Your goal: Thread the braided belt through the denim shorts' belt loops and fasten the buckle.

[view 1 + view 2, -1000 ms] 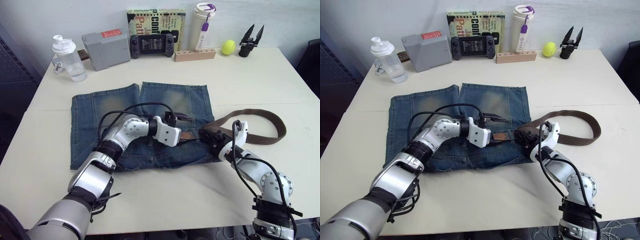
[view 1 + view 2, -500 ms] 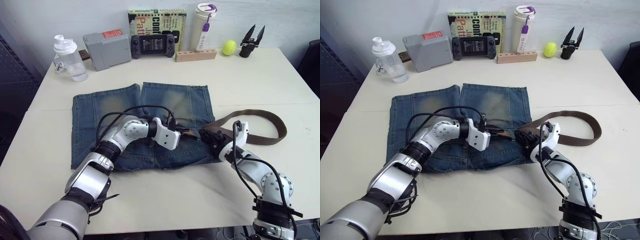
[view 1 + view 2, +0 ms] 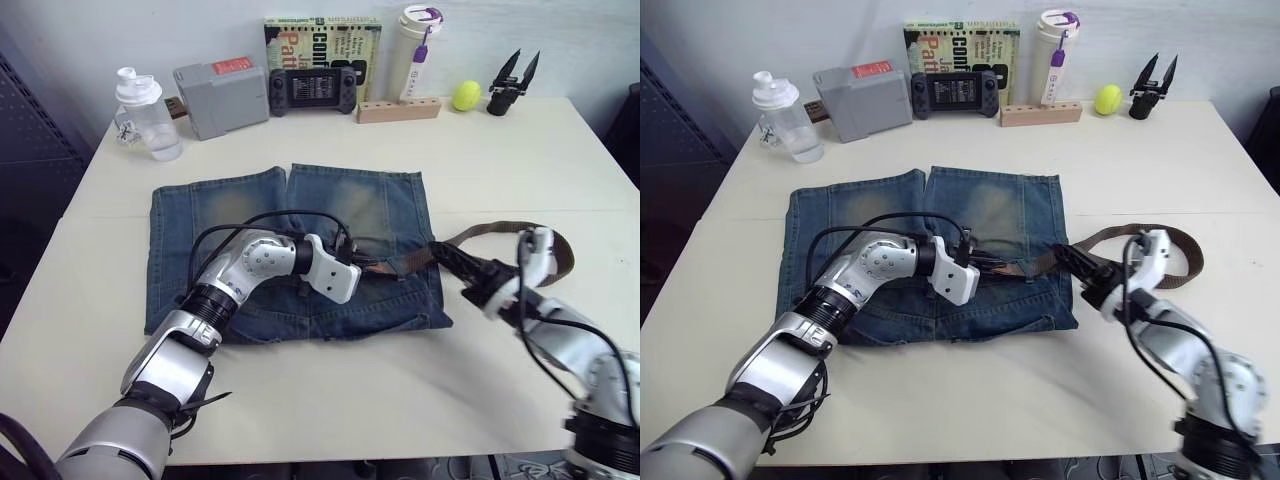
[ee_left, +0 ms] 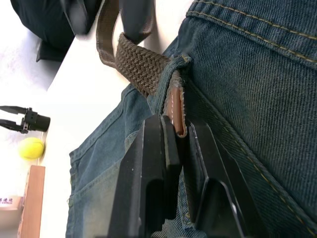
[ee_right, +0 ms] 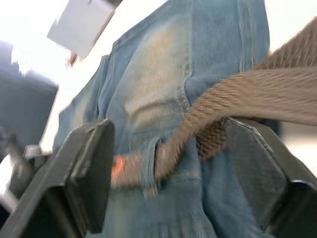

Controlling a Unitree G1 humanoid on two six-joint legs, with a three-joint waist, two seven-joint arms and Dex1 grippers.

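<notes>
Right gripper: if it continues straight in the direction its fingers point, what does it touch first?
Most likely the braided belt, which crosses between the open fingers of the right gripper; the denim shorts lie just beyond. Depth is uncertain.

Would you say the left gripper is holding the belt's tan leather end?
Yes, in the left wrist view the left gripper is shut on the braided belt's tan leather end.

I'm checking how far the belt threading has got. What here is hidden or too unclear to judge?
- The buckle: not found on the braided belt in any view.
- How many belt loops are threaded: the left hand covers the waistband of the denim shorts in the eye views.
- The right wrist view is blurred.
</notes>
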